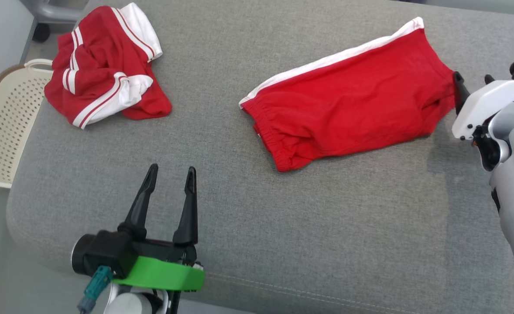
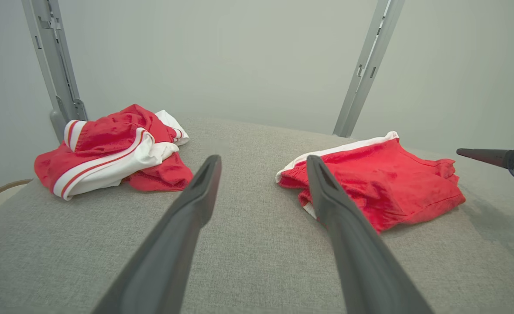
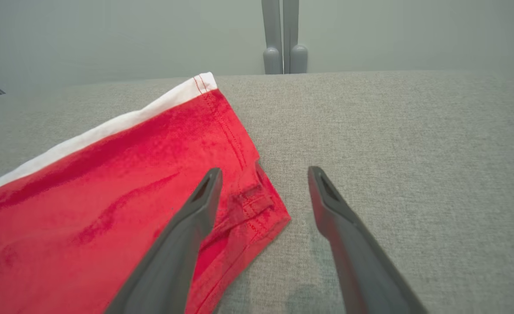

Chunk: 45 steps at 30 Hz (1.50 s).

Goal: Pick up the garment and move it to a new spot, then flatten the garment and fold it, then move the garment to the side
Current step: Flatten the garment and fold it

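Note:
A red garment (image 1: 348, 96) with a white side stripe lies folded flat at the centre right of the grey cushion (image 1: 283, 226). It also appears in the left wrist view (image 2: 379, 183) and the right wrist view (image 3: 108, 187). My right gripper (image 1: 473, 79) is open at its right hem, and one finger hovers over the hem corner (image 3: 263, 174). A second red and white garment (image 1: 104, 65) lies crumpled at the far left (image 2: 113, 152). My left gripper (image 1: 172, 172) stands open and empty above bare cushion near the front (image 2: 263, 163), apart from both garments.
A cream perforated basket (image 1: 4, 131) stands off the cushion's left edge. Grey metal posts (image 2: 52, 65) rise behind the cushion against a pale wall, and another post (image 3: 283, 39) shows in the right wrist view. The cushion's rounded front edge runs close to my left gripper.

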Motion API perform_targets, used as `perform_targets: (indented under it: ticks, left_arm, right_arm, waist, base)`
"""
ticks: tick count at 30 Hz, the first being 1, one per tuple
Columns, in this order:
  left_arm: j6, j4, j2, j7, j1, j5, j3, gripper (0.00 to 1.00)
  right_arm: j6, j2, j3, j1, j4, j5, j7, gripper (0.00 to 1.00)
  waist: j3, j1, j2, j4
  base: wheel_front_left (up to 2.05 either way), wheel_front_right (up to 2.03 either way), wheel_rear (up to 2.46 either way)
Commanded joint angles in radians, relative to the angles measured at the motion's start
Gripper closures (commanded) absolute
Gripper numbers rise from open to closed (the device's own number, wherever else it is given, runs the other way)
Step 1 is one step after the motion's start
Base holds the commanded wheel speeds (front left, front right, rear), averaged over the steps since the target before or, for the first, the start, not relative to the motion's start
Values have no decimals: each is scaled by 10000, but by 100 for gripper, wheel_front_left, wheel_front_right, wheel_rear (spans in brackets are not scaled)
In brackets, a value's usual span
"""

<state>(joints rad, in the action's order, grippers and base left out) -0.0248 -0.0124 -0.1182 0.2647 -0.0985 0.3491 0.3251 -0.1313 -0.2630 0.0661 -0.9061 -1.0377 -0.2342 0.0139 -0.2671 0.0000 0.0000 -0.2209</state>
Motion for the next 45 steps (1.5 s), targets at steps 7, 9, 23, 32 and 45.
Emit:
perform_targets:
  ticks: [7,9,23,32,45]
  left_arm:
    - [402,-322,303,-1,436,-674,-403,0]
    - [466,-322,374,-2,461,-784,-493,0]
    - [893,-143,624,-2,347,-917,-734,0]
    - [1124,567,619,-2,566,-913,-537,0]
    - [1129,1331,514,-1,1075,-800,-804,0]
  right_arm:
    - [10,-195,731,-256,-636,591,-205,0]
    - [10,-159,871,-329,-814,725,-163,0]
    - [16,203,1341,-296,-1711,1281,-25,100]
    - [15,488,1586,340,-1692,902,-598,100]
    - [15,1082,1974,2039,-1233,659,-1048,100]
  waist:
    - [-582,0,0,-425]
    - [-692,0,0,-452]
    - [-818,0,0,-349]
    - [-161,0,0,5]
    - [1093,0,0,673]
  base:
    - [0,0,0]
    - [0,0,0]
    - [0,0,0]
    - [0,0,0]
    - [0,0,0]
